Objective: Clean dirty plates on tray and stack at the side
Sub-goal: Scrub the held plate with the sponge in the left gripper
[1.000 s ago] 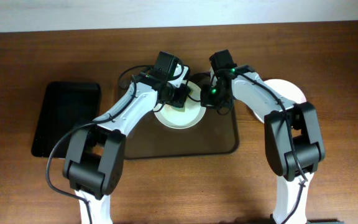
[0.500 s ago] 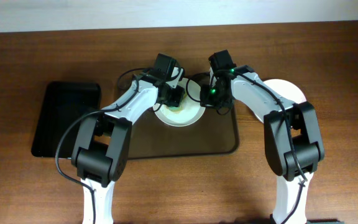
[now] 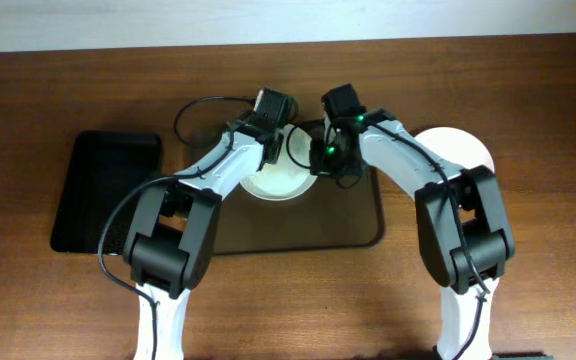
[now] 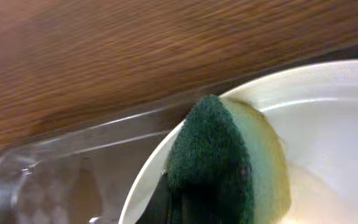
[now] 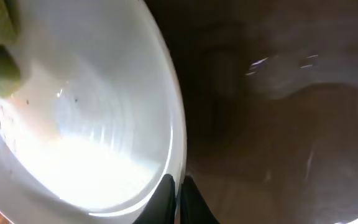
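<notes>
So the scrubbing stroke just moved. A second ago the left gripper (image 3: pixel 272 138) had the sponge (image 4: pixel 209 163) down near the middle of the plate (image 3: pixel 274 184); now it's pushed up to the plate's top edge, upper middle of the overhead frame. Its fingers are clamped on the sponge, green scrubby side up over the rim.

The right gripper (image 5: pixel 178 194) has slid a touch to the left and is still pinched on the plate's rim, bracing it. The plate sits in the upper part of the brown tray (image 3: pixel 308 228), looking a bit tipped.

My guess is that's one wipe finishing at the edge, not the end of cleaning. The other plate (image 3: pixel 465 150) is already off the tray at the right on the table (image 3: pixel 528 250). I can't tell if it's one or two. The black tray (image 3: pixel 103 190) on the left is untouched.
</notes>
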`<state>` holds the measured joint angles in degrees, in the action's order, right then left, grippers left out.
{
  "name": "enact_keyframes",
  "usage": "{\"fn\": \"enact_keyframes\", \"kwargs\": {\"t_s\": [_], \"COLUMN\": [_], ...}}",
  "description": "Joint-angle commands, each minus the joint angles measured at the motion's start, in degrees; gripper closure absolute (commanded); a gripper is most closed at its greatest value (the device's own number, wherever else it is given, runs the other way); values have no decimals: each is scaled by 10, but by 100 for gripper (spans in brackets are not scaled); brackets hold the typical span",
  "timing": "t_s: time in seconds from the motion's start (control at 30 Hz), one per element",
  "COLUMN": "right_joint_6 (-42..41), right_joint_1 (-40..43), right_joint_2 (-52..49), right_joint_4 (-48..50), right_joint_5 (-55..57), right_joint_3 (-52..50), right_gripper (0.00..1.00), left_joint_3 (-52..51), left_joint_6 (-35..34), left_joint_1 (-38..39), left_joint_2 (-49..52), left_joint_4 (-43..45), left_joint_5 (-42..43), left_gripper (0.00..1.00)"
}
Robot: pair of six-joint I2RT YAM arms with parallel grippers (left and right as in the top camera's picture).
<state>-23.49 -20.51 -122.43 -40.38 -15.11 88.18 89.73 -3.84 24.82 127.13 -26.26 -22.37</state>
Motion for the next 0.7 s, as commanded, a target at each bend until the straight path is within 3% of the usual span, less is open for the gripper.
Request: {"fn": "enact_keyframes", "kwargs": {"t_s": [0.0,0.1,0.47,0.57,0.67], "right_joint_6": [5,5,5,5,6], "right_joint_1": [2,2,3,3,3], "right_joint_2": [-10,-10,-10,-10,-10], "right_joint_4": [-13,-14,-18,-18,-18], "right_joint_5": [27,27,30,32,32], "right_joint_3": [-5,-5,-5,-5,-5], "right_gripper": [96,96,96,96,96], "left_joint_3": [-10,24,248,274,274], "left_joint_6": [9,9,-88,-87,-83], "left_joint_1": [-2,18,25,16,-12], "left_joint_2": [47,46,46,45,45], "left_joint_4": [-5,-33,-285,-358,-427], "left_joint_5": [-144,-203,-198,-70,130], "left_gripper": [99,99,99,100,99]}}
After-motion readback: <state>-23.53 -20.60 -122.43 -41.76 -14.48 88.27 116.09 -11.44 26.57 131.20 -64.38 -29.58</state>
